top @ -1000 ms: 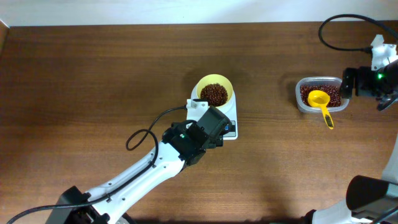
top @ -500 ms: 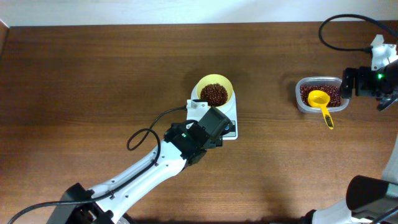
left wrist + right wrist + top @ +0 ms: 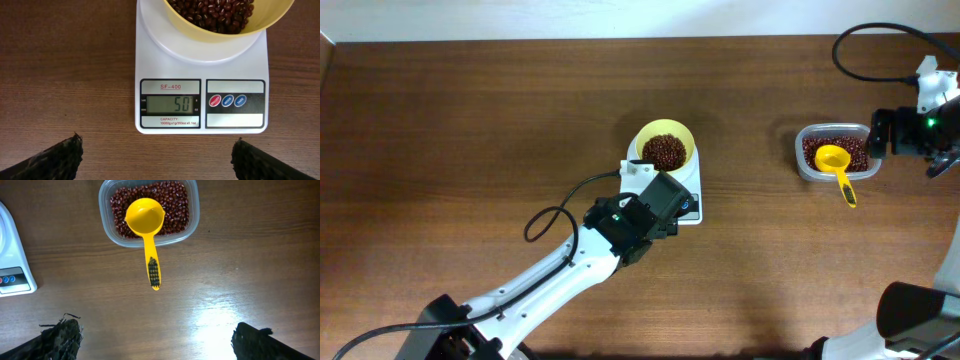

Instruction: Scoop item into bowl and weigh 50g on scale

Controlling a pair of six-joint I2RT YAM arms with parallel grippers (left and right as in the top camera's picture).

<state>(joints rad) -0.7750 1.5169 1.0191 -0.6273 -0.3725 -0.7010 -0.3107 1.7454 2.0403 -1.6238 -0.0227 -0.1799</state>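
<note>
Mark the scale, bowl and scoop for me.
scale (image 3: 170, 104), left wrist view, on its grey display.
bowl (image 3: 665, 127), overhead view, on the bare yellow wall above the beans.
scoop (image 3: 145, 216), right wrist view, on its cup.

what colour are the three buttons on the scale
Red, blue, blue on the scale buttons, clearest in the left wrist view.

The small yellow bowl (image 3: 688, 141) sits upright on the far part of the white scale (image 3: 200, 67), in the middle of the scene. Little dark red-brown beans (image 3: 665, 151) lie heaped inside it. The scale reads 50.
</note>
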